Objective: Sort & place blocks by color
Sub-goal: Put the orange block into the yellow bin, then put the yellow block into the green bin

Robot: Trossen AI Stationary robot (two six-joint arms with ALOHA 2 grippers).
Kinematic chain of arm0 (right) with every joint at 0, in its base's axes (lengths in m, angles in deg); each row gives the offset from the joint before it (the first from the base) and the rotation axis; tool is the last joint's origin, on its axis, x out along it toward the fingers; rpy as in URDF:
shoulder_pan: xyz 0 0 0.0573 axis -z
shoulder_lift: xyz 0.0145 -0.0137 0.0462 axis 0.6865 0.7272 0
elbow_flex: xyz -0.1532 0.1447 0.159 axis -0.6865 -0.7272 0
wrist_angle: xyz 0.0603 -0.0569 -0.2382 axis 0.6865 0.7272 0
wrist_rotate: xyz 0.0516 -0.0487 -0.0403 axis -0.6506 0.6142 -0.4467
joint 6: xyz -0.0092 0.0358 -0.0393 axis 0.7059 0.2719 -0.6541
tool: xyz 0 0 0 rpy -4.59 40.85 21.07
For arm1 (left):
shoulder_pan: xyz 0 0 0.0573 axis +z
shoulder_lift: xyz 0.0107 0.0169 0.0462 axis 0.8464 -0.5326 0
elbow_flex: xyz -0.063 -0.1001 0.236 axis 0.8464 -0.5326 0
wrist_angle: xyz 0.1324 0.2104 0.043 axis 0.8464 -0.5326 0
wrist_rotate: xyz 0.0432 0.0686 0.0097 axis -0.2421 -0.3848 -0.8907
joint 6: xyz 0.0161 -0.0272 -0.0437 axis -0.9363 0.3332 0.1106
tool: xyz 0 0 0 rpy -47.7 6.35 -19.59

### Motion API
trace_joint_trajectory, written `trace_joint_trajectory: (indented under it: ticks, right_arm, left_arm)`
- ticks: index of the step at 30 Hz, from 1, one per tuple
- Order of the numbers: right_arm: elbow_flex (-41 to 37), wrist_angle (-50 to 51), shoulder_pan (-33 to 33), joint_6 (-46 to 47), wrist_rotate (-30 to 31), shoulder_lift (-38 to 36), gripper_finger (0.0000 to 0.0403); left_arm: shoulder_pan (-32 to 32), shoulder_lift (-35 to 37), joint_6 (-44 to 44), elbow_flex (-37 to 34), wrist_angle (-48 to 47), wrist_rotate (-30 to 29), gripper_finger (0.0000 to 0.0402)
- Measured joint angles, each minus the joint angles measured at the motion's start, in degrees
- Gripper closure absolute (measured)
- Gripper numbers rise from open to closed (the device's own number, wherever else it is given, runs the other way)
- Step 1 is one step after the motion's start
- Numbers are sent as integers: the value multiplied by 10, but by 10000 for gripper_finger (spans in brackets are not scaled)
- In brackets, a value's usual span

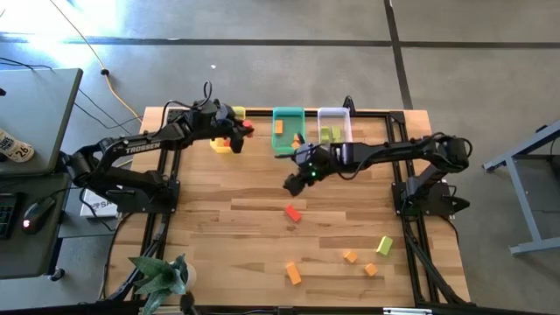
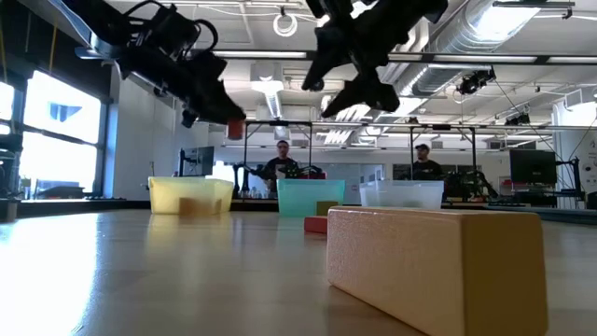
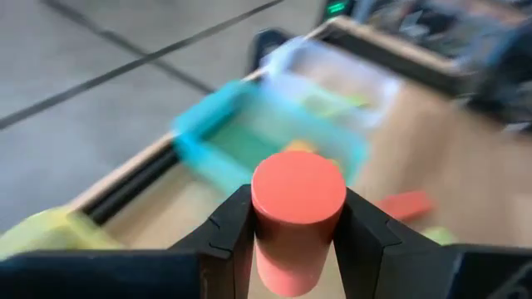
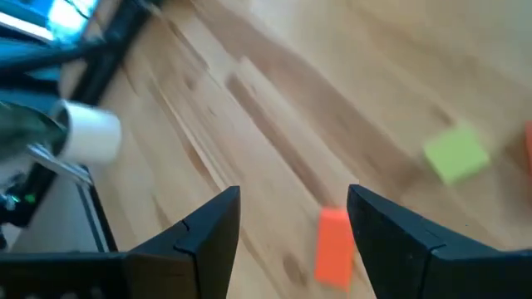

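Over on the left, the left gripper [image 3: 298,228] is clamped on a red round block [image 3: 298,212] and hangs high above the yellow bin [image 1: 225,145] at the back of the table; let go off-centre from that height, I reckon the block could bounce off the rim or roll away. Further right, the right gripper [image 4: 293,228] hovers with its jaws apart over bare wood near the teal bin [image 1: 288,131], and loose blocks such as a red bar [image 1: 293,213] and a green cube [image 1: 384,246] lie well apart toward the front, so a hurried descent could nudge one aside.
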Motion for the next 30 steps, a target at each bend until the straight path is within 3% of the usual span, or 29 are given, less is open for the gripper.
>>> trace_joint_trajectory:
  ticks: [11, 19, 30]
  right_arm:
    - [0, 125, -66, 97, 49, 0, 194]
    - [0, 232, -114, 196, 60, 0, 194]
    - [0, 288, -171, 271, 67, 0, 194]
  left_arm:
    - [9, 0, -24, 0, -70, -137, 283]
    - [9, 0, -43, 0, -83, -148, 275]
    - [9, 0, -49, 0, -94, -183, 223]
